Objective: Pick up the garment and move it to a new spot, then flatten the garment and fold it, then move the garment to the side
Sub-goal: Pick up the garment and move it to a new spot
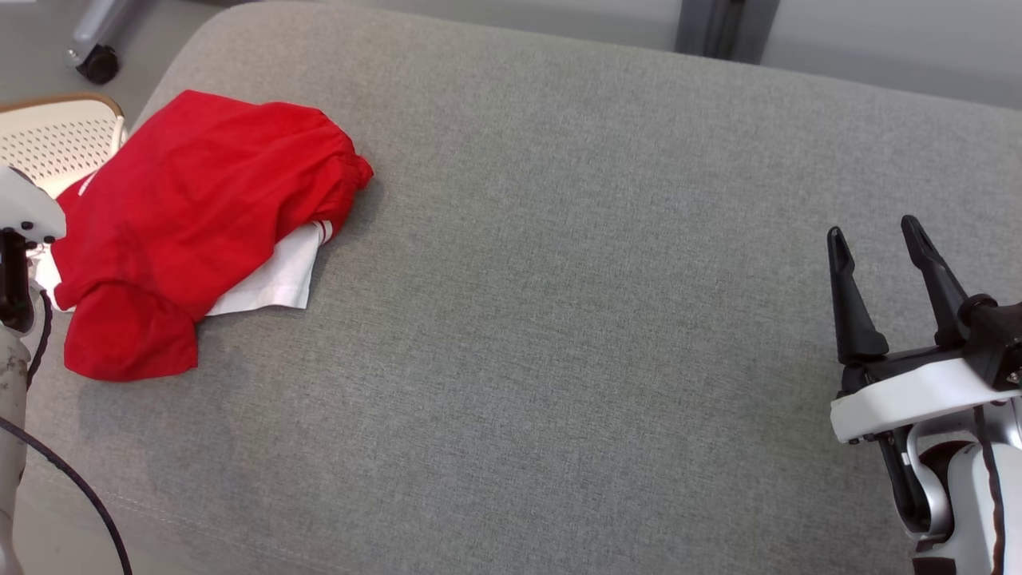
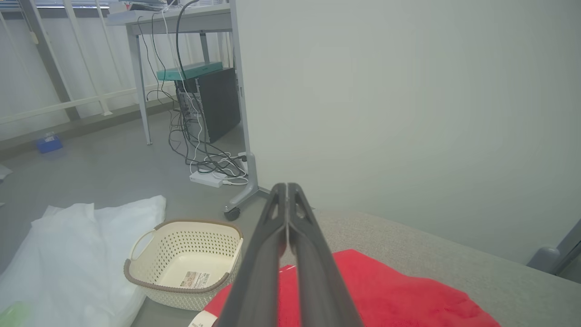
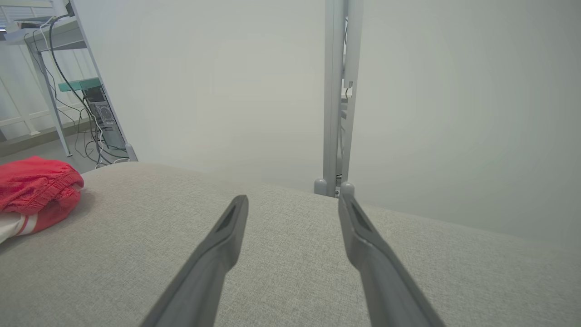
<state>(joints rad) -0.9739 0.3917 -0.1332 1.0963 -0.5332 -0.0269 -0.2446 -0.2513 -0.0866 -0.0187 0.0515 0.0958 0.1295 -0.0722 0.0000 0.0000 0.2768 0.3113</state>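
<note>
Basket cut off at L edge; garment partly behind arm.

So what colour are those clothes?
The garment is red with white parts; head view shows it best.

Soft red cloth garment, matt woven grey surface, seemingly plastic basket

Grey woven fabric cushion, rounded far-left corner, stitched seam along near edge, red garment crumpled in a heap at cushion's left end near that corner, white layer with red-striped hem showing from beneath, flat on cushion.
</note>
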